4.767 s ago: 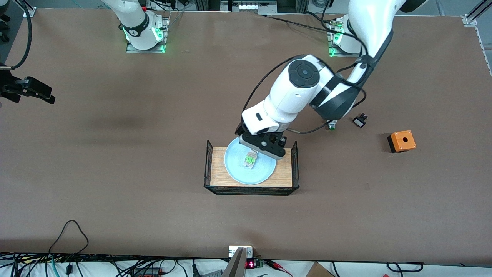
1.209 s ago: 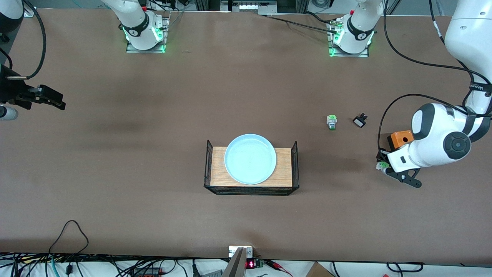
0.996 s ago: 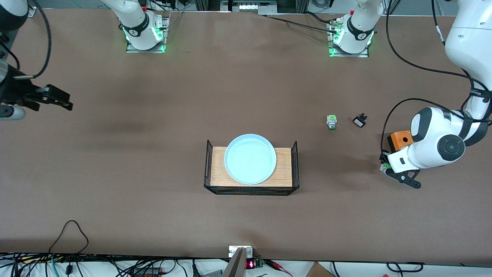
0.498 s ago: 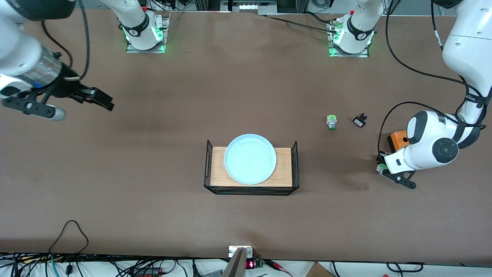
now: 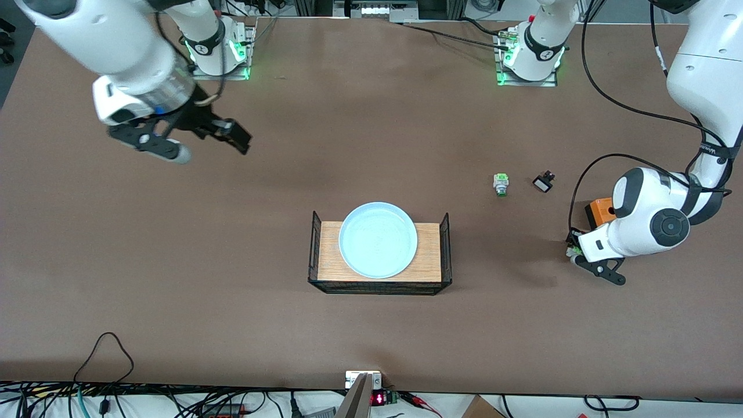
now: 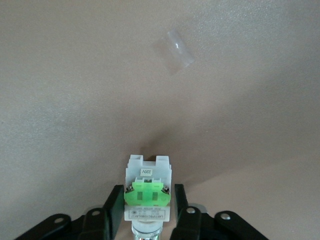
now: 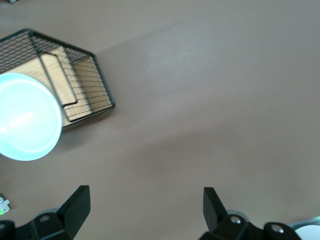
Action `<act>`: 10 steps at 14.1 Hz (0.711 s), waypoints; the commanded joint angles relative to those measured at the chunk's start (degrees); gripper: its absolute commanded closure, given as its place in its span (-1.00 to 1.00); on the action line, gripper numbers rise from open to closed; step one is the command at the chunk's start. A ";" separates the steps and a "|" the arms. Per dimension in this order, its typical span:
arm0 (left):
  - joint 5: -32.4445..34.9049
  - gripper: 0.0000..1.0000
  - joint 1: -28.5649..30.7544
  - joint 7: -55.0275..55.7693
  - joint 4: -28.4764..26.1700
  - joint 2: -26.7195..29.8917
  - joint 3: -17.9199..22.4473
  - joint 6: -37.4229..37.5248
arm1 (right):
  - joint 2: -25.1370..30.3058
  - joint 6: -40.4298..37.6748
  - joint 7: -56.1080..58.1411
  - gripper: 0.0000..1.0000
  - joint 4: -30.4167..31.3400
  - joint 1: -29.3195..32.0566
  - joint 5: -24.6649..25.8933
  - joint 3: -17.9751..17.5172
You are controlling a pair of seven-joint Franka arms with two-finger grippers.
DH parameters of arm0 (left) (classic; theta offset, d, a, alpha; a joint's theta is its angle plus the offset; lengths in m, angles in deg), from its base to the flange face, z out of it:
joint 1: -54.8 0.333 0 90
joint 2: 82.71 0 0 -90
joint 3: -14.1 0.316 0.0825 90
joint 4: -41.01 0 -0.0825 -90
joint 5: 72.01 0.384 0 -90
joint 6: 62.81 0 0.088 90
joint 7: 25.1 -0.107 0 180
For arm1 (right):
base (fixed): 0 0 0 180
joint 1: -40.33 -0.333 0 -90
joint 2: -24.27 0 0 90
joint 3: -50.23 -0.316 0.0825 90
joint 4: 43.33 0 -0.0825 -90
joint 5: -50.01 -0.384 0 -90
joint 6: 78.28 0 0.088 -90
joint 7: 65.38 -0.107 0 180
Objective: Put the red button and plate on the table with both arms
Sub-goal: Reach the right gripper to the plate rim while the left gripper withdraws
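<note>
My left gripper [image 5: 574, 252] is letting go of the red button [image 6: 147, 192], low over the bare table [image 5: 232, 244] at the left arm's end, beside the orange box. The button's whitish body and green block show between the fingers [image 6: 113, 210]; its cap is hidden. The pale-blue plate [image 5: 378, 240] lies on the light-wood rack [image 5: 429, 255] in the middle of the table, and both show in the right wrist view, plate [image 7: 27, 117] and rack [image 7: 75, 85]. My right gripper [image 5: 232, 136] is open and empty, up over the table toward the right arm's end [image 7: 145, 200].
A green-capped button [image 5: 500, 184] and a small black part [image 5: 543, 183] lie on the table farther from the camera than my left gripper. The orange box [image 5: 598, 210] sits partly hidden under the left arm. Cables run along the table's near edge.
The right arm has swung in from the table's edge toward the middle. The left gripper has carried the button from the plate down to beside the orange box.
</note>
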 commanded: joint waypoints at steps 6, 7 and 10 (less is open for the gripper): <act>0.76 -1.00 -0.01 0.20 2.78 3.77 -3.05 5.84 | -8.17 12.65 -26.47 -1.00 -0.04 -9.47 -0.18 0.68; 0.41 -1.00 -0.01 0.29 4.62 5.35 -4.46 10.22 | -9.84 14.86 -28.14 -1.00 -1.17 -10.36 -0.18 0.68; 0.14 -1.00 -0.01 2.74 14.63 7.03 -9.55 26.83 | -15.47 17.51 -31.49 -1.00 -5.74 -11.42 -0.27 0.68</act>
